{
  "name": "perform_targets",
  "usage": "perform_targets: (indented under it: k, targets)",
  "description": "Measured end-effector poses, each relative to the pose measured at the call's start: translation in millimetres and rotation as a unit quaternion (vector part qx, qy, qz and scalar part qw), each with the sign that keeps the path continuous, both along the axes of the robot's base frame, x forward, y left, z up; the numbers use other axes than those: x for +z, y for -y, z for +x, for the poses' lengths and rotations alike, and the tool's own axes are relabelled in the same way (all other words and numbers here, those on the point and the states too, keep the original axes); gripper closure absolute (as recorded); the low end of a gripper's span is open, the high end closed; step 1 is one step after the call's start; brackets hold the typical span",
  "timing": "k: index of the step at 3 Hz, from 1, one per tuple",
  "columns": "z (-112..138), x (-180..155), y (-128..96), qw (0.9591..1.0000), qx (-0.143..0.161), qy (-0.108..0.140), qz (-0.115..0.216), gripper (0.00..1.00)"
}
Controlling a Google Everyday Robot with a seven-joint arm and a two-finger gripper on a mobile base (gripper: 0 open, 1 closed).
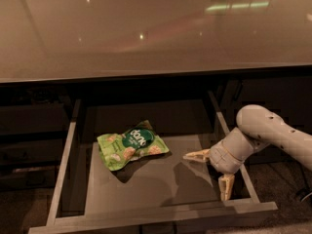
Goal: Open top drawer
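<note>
The top drawer (146, 214) stands pulled far out under the counter, with pale side rails and a grey floor showing. Its front is seen only as a top edge along the bottom of the view; the handle is hidden. My gripper (207, 174) is inside the drawer at its right side, just above the floor. Its two pale fingers (196, 155) are spread wide apart, one pointing left and one pointing down toward the drawer front. It holds nothing.
A green snack bag (130, 145) lies on the drawer floor, left of centre and left of the gripper. A glossy beige counter (146, 28) overhangs the drawer. Dark cabinet fronts flank the drawer on both sides.
</note>
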State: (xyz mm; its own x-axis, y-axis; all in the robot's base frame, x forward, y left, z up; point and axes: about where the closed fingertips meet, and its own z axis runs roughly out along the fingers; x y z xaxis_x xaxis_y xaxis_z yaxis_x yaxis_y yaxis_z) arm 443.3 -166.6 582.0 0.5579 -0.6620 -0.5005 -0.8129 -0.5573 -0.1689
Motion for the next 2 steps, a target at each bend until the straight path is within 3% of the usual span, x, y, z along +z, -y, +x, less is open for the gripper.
perform_targets:
  k: [1, 2]
  targets:
    - [0.1, 0.0, 0.0, 1.0000, 0.000, 0.000, 0.000, 0.00]
    - [25.2, 6.9, -8.5, 0.9998, -0.002, -0.012, 0.013, 0.00]
